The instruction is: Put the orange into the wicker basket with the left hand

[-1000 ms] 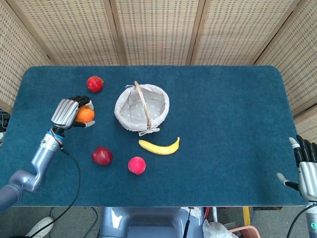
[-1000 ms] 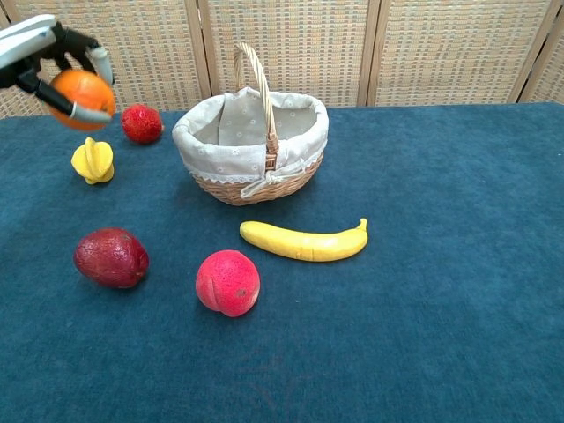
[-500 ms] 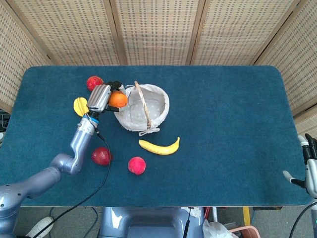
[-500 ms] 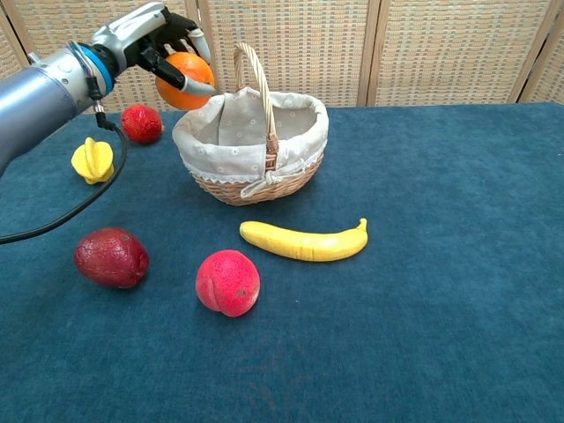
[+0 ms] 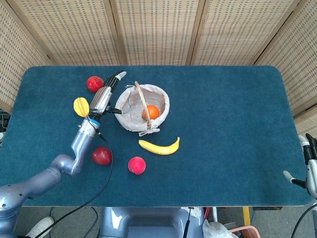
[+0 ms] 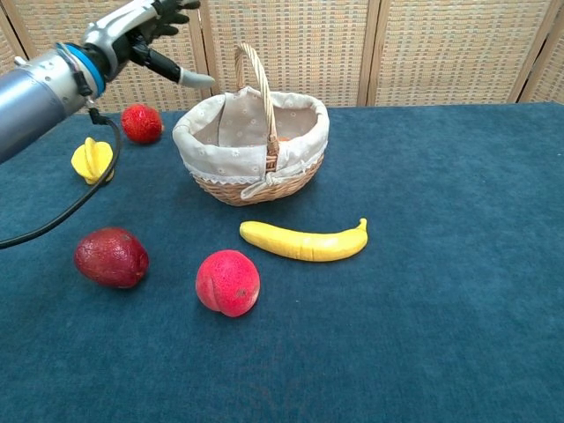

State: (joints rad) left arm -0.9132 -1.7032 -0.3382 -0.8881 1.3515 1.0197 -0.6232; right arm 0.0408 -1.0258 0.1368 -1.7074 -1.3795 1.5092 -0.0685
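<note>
Above table [image 5: 223,99]; robot hand [image 5: 105,97] splayed.

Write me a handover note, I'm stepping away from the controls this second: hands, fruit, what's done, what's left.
Left hand: open, holds nothing, fingers spread, beside the basket on its left.
Right hand: at the table's right edge, idle, fingers apart.
Orange: lying inside the basket, by the handle; hidden in the chest view.
Done: orange is in the basket.
Left: probably only pulling the left arm back clear of the basket.
</note>
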